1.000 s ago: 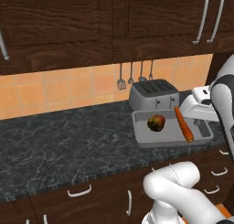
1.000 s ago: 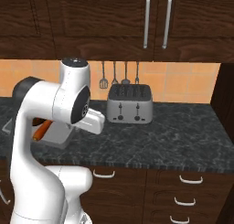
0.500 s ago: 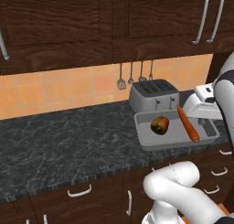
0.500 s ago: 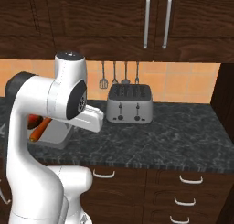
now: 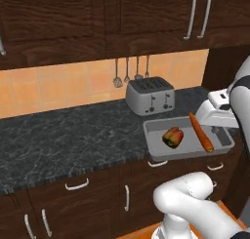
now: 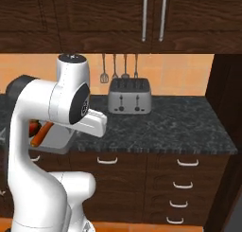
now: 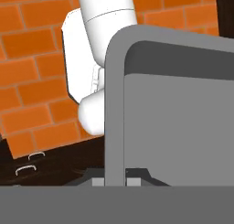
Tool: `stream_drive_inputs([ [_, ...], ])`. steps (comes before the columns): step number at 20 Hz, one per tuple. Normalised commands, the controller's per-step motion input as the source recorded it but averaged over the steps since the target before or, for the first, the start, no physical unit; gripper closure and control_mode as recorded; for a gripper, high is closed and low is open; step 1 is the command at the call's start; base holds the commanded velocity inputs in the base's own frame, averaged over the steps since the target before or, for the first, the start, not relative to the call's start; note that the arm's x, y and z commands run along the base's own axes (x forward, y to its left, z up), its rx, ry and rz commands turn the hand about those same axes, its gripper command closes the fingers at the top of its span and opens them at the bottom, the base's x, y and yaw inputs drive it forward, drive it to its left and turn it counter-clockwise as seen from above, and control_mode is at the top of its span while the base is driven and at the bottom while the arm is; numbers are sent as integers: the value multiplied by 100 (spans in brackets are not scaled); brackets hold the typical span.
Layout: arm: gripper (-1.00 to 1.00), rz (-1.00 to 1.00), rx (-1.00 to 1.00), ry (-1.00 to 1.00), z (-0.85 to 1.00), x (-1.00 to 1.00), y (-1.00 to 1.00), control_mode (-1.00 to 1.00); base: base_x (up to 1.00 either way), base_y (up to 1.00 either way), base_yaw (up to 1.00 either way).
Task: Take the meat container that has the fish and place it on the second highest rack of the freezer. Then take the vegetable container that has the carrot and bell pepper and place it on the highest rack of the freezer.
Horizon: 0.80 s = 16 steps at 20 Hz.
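The grey vegetable container (image 5: pixel 158 148) hangs level at the counter's front edge, overhanging the drawers. Inside it lie the orange carrot (image 5: pixel 201 132) and the red-green bell pepper (image 5: pixel 172 137). My gripper (image 5: pixel 222 129) is shut on the container's right rim. In the hand view, that grey rim (image 7: pixel 114 104) runs up between the fingertips of the gripper (image 7: pixel 115 182). From the right base view, the carrot (image 6: pixel 41 134) and bell pepper (image 6: pixel 33 127) peek out behind my arm, in the container (image 6: pixel 59 143). The fish, its meat container and the freezer are out of view.
A silver toaster (image 5: pixel 150 95) stands at the back of the dark stone counter (image 5: pixel 73 135), with utensils (image 5: pixel 128 69) hanging above it. Wall cabinets (image 5: pixel 146 18) hang overhead. Drawers (image 6: pixel 184 183) line the front. A dark tall panel (image 6: pixel 227 93) closes the counter's right end.
The counter and toaster look smaller in both base views, so the base has backed away from the counter. The container stays in my grip, at the same place relative to the arm.
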Motion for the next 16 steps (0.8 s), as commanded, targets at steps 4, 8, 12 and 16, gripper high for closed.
stream_drive_inputs([
  [4,100,0,0,0,0,0,0,100,2,-6,-54],
  [8,100,0,0,0,0,0,0,100,0,-10,-60],
  [12,100,0,0,0,0,0,0,100,-8,-18,-52],
  [16,100,0,0,0,0,0,0,100,-9,-17,-55],
])
